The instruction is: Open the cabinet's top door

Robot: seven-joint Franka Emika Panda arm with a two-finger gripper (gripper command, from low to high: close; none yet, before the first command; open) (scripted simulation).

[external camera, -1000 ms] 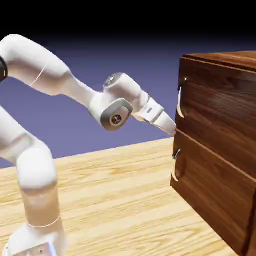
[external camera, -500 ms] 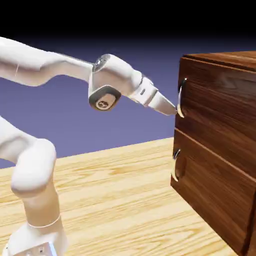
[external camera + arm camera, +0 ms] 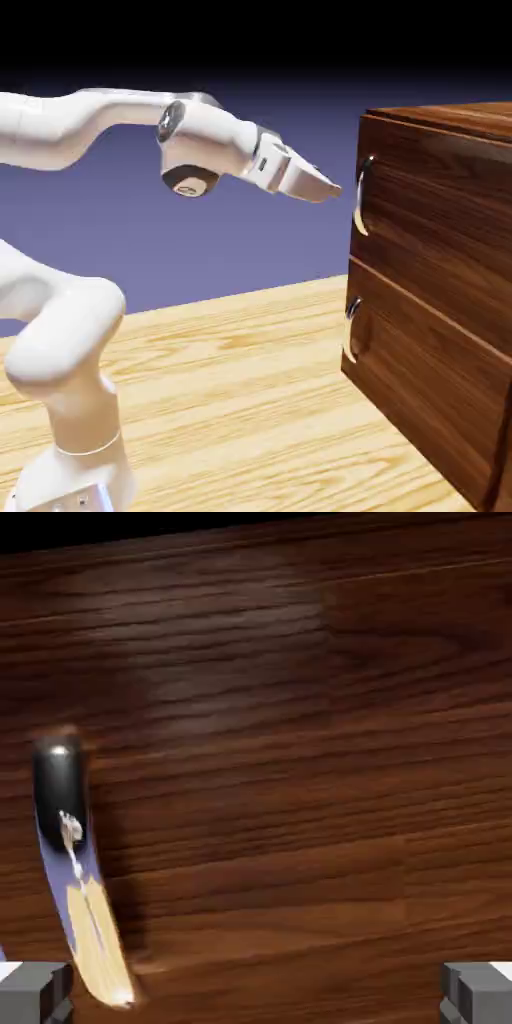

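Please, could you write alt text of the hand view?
A curved, shiny handle stands on a dark wood-grain door, toward the picture's left; at the bottom edge, the open pincer's two grey tips are wide apart.

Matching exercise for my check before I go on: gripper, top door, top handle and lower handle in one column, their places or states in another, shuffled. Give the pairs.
Column 1
1. Gripper
2. Top door
3. Top handle
4. Lower handle

Column 2
A. On the lower front panel
B. Closed, above the other front panel
C. Open, with nothing between its fingertips
D. Curved, toward the left edge in the hand view

Pairs: 1-C; 2-B; 3-D; 4-A
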